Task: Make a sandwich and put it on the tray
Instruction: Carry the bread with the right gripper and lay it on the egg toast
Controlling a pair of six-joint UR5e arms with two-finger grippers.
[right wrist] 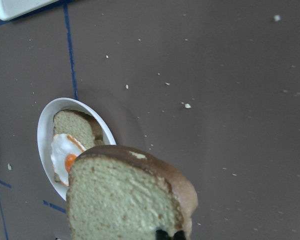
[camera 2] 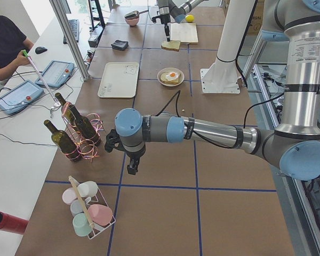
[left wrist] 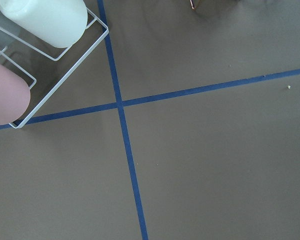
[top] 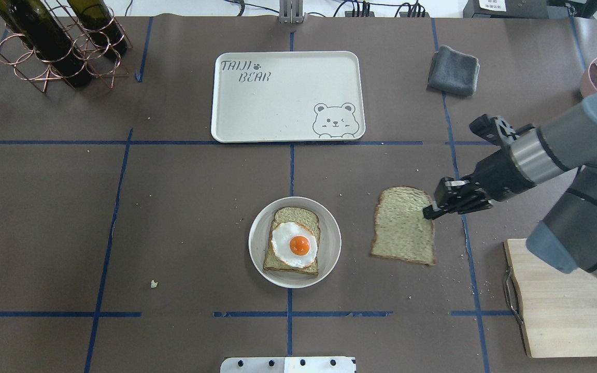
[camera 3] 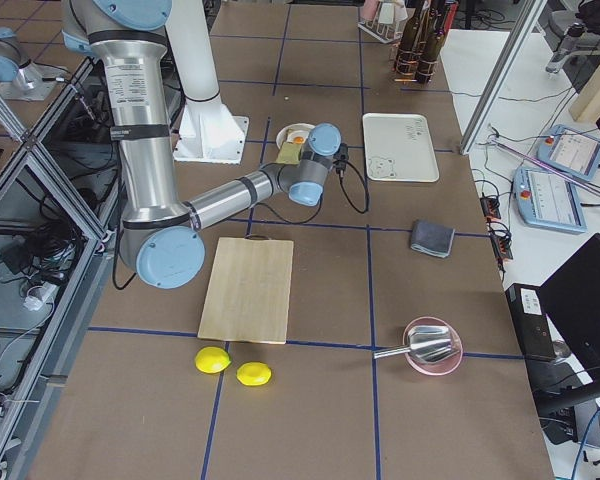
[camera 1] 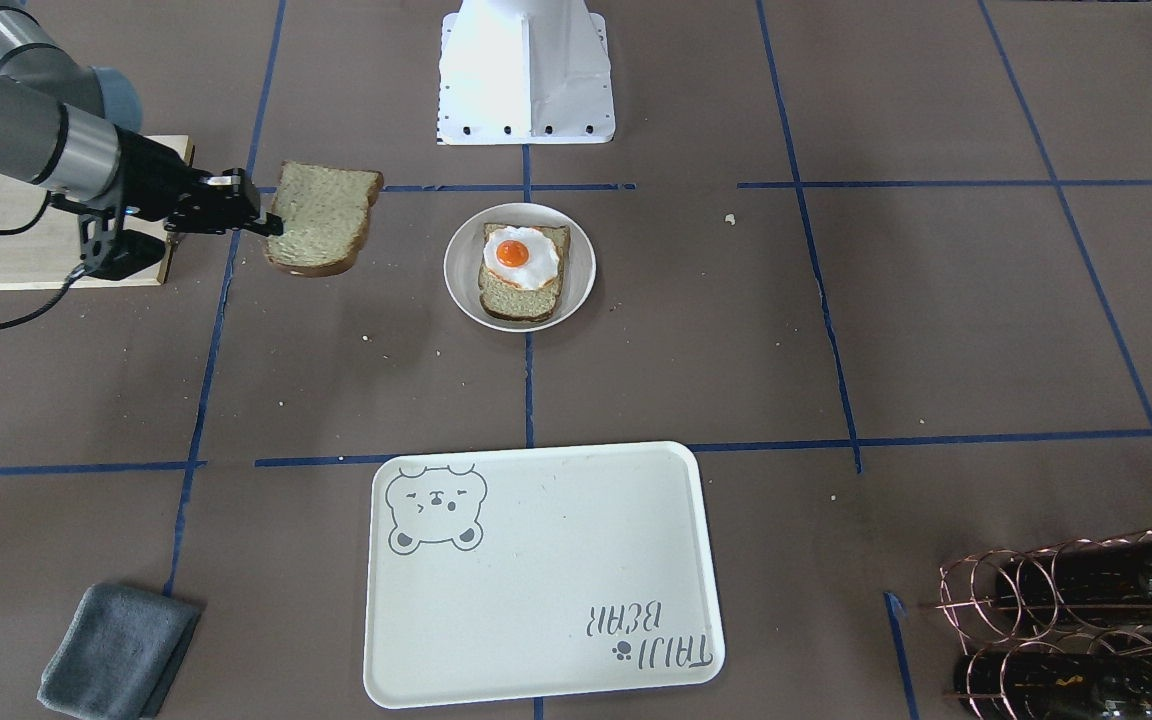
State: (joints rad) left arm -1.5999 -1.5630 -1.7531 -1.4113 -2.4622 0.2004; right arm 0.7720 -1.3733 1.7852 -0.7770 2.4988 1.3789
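Overhead: we look forward and down from above the base (top: 288,364).
Front: we face it; both views share the tray (camera 1: 556,560).

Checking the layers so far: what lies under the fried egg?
One bread slice lies under the fried egg, on the white plate. Its middle is covered, so anything between them cannot be seen. The right gripper holds the second bread slice.
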